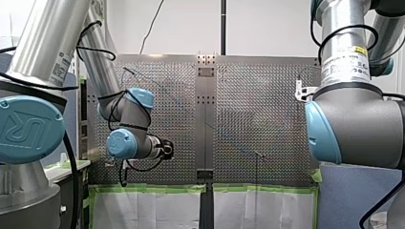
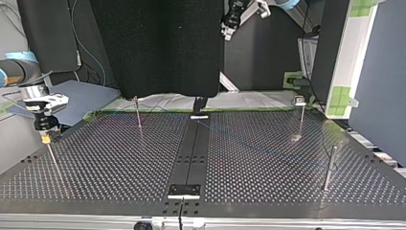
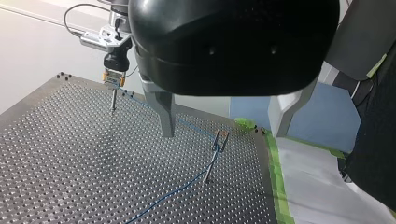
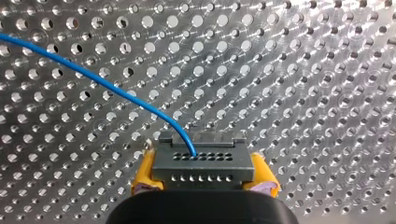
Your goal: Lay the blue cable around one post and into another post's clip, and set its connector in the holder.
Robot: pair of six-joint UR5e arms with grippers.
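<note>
Top view: my right gripper (image 2: 46, 128) hangs over a thin post (image 2: 53, 162) at the view's left, likely to seat its load there. Left wrist view: my left gripper (image 3: 222, 135) is spread and empty, and the blue cable (image 3: 173, 192) runs up to the clip post (image 3: 215, 156). Right wrist view: yellow pads (image 4: 142, 178) clamp the connector (image 4: 203, 164), long axis pad to pad, cable exit facing the camera

Robot's left arm (image 1: 102, 71): enters front view from left, forearm sloping down, wrist joints folded over left part of counter (image 1: 258, 124). Its left pincer (image 3: 222, 133): black body, 2 metal fingers (image 3: 164, 112) spread wide apart; in top view it hangs high above counter. Robot's right arm (image 1: 353, 124): bulks large at front view's right edge. Its right pincer (image 4: 203, 176): low near counter, pointing down, 2 yellow pads (image 4: 144, 173) clamped on sides of connector (image 4: 201, 161).
</note>
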